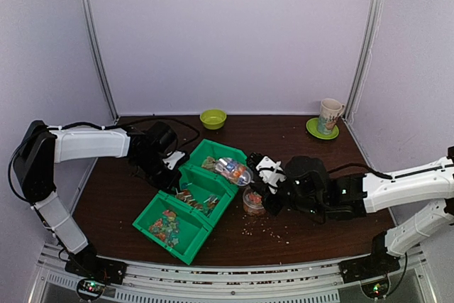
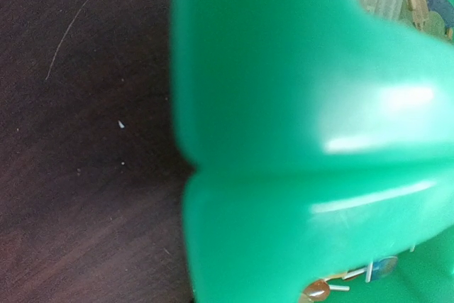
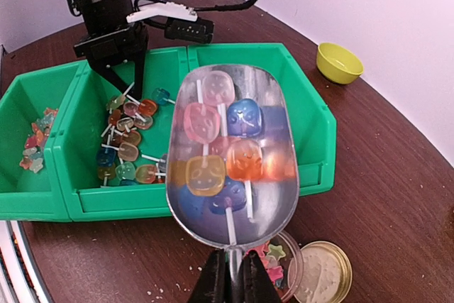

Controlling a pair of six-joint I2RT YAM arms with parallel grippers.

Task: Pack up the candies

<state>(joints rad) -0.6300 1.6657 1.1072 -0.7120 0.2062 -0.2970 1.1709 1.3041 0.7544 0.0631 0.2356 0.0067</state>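
We look into a small booth floored by a dark brown wood-grain counter. Plain pale lilac walls close it in at the back and on both sides. 2 silver metal posts stand at the back corners, the left post and the right post, each leaning slightly outward toward the top. A ribbed grey metal rail runs along the near edge. The light is soft and even. Close up, the wood bears a thin pale curved scratch.

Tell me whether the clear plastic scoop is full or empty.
Full: the clear plastic scoop, gripped at its handle by the right gripper, carries a pile of coloured lollipops on white sticks.
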